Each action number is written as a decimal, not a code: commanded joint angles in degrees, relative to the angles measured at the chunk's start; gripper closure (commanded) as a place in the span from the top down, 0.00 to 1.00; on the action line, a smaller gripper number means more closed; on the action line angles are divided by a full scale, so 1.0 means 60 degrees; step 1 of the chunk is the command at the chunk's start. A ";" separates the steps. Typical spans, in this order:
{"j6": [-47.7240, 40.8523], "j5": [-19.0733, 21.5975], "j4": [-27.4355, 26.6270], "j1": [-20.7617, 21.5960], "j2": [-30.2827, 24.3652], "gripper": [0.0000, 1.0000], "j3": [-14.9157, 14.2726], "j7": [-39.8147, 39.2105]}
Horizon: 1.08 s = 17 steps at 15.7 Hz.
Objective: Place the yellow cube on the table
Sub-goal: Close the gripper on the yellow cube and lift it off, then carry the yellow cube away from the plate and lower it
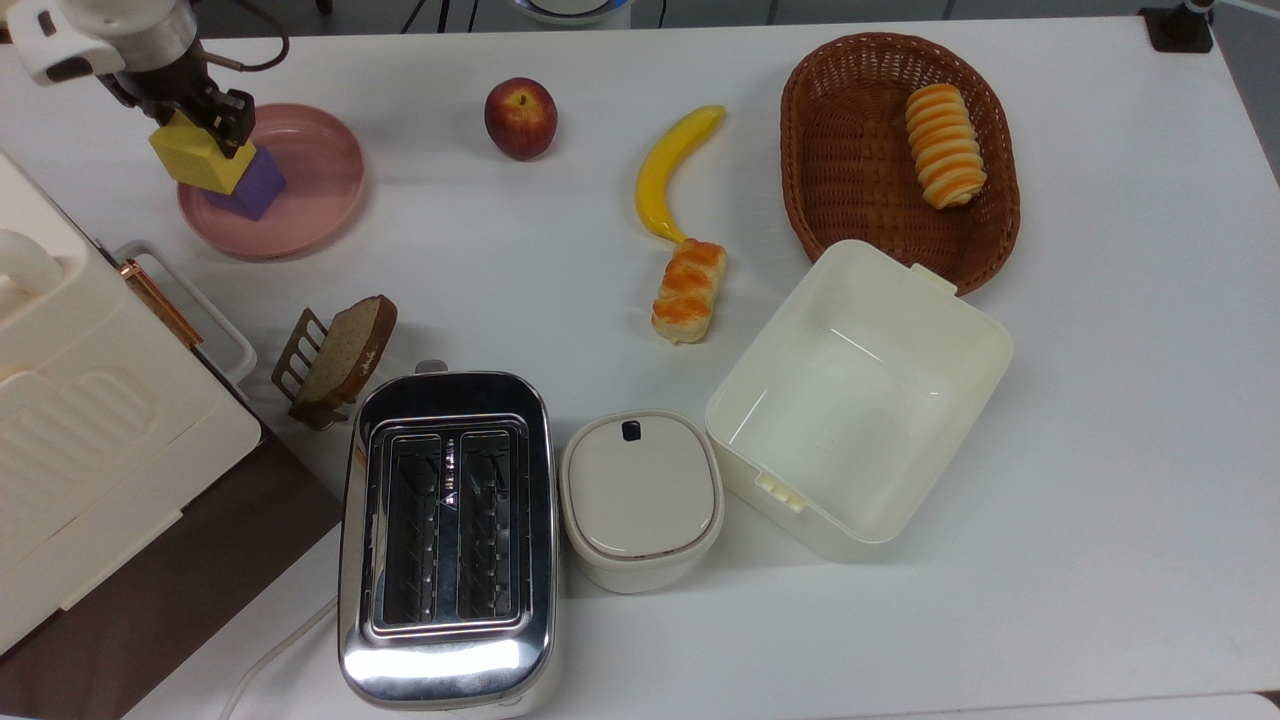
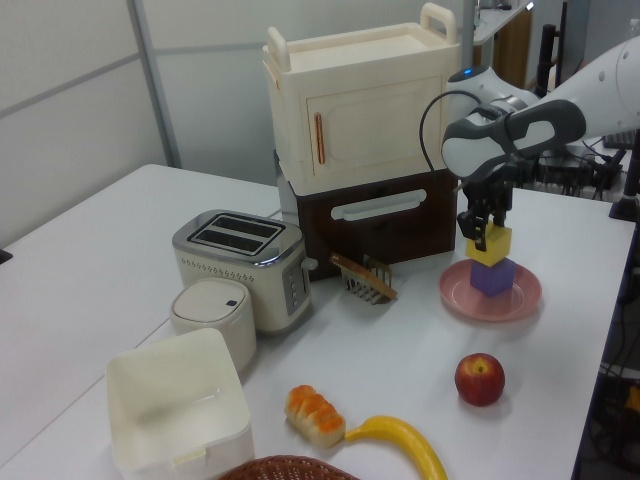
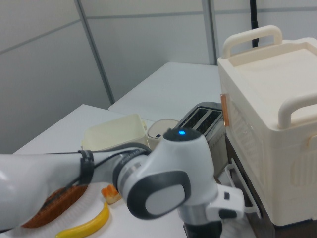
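yellow cube [image 2: 491,245] — unseen from right view

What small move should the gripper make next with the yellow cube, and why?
Probably carry it sideways, off the plate. The gripper is shut on the yellow cube, which in the left view seems just clear of the purple cube on the pink plate. Bare table lies beyond the rim toward the top view's right, so shift there before lowering.

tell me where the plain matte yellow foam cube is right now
The matte yellow foam cube is at the top view's upper left, in the gripper, atop the purple cube on the round pink plate.
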 commanded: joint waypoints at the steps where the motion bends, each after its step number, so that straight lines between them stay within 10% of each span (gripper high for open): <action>1: -0.0162 -0.0099 -0.0211 0.0383 -0.1010 0.13 0.0140 0.0683; 10: -0.1087 0.0149 -0.0094 0.2124 -0.0910 0.14 0.1501 0.2864; 17: -0.1043 0.0399 0.0316 0.3429 -0.0455 0.14 0.1590 0.4082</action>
